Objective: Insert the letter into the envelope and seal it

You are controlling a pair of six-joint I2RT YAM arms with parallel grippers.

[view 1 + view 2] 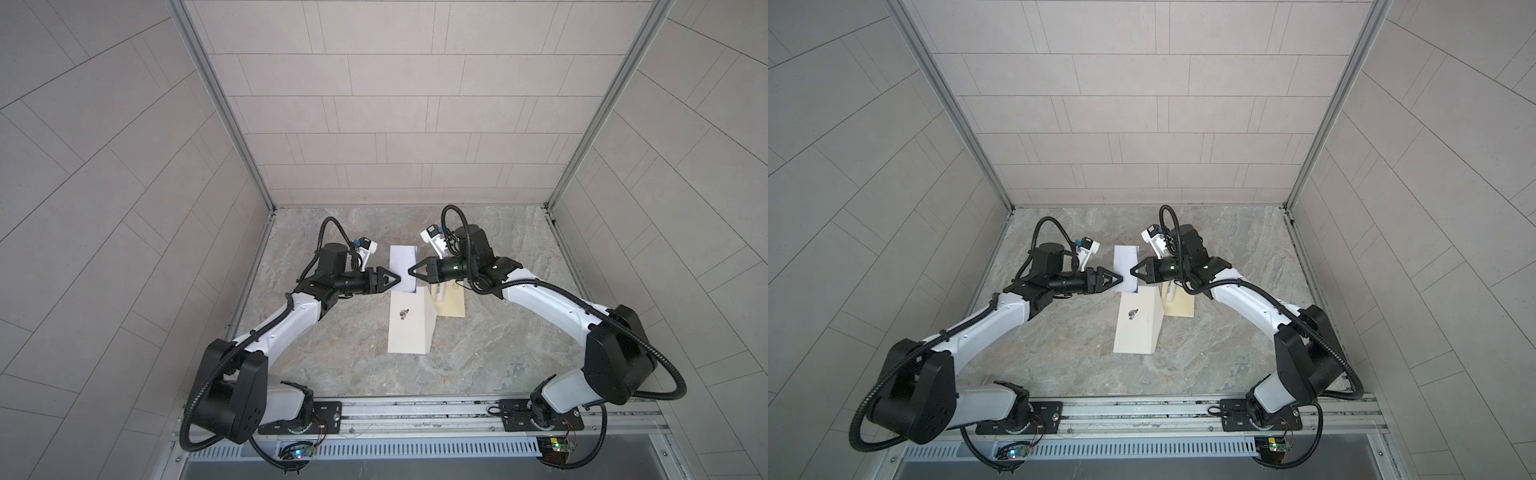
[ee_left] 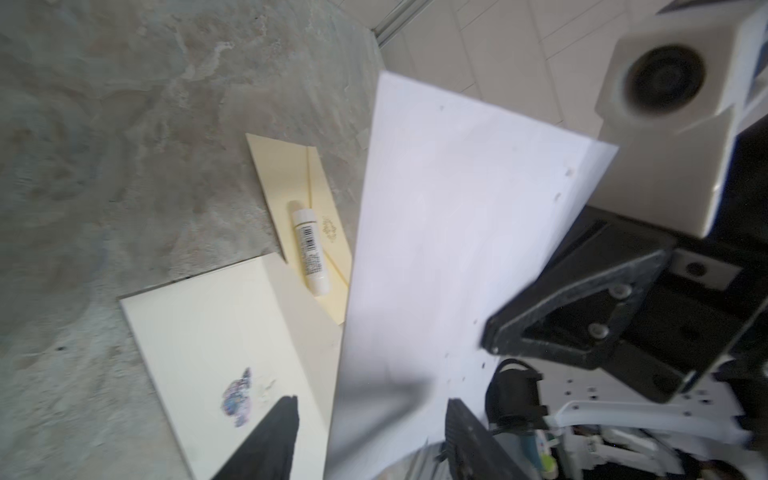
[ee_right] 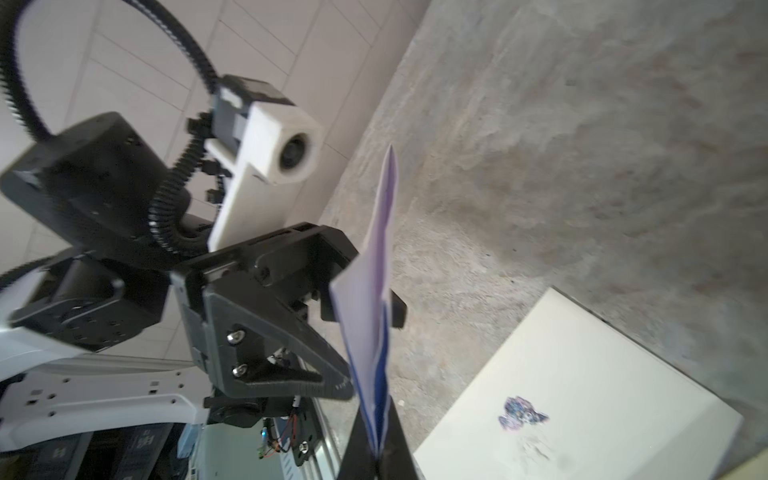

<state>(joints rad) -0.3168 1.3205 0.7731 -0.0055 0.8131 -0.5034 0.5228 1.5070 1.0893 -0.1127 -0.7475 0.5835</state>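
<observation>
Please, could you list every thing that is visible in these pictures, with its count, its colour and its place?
letter: 1, white, in the air between both grippers
cream envelope: 1, cream, flat on the table
sticker: 1, purple, on the cream envelope
yellow envelope: 1, yellow, on the table, right of the cream envelope
glue stick: 1, white, lying on the yellow envelope
table: 1, grey marble, under everything
left gripper: 1, black, open at the letter's edge
right gripper: 1, black, shut on the letter
</observation>
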